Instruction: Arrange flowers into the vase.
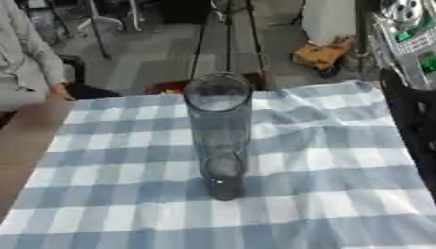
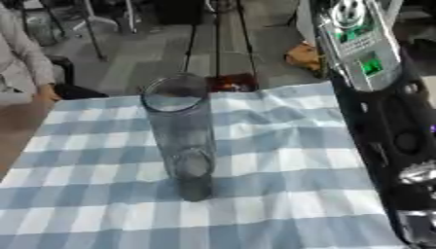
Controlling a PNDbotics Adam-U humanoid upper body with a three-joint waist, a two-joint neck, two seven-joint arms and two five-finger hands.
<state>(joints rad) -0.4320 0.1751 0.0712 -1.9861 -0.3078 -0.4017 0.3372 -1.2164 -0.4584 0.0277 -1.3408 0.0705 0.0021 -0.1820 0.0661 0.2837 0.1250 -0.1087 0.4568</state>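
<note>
One glass vase (image 1: 220,136) upright on checked cloth (image 1: 323,146)

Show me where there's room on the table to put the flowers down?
Lots of bare checked cloth lies left of the glass vase and in front of it, toward the near edge. Right of the vase is free too, until the robot's right arm along the right edge. No flowers show yet.

A vase (image 1: 220,131) stands upright near the middle of the cloth (image 1: 323,146) that covers the surface. The robot's right arm (image 2: 388,131) reaches along the cloth's right edge, well apart from the vase.
</note>
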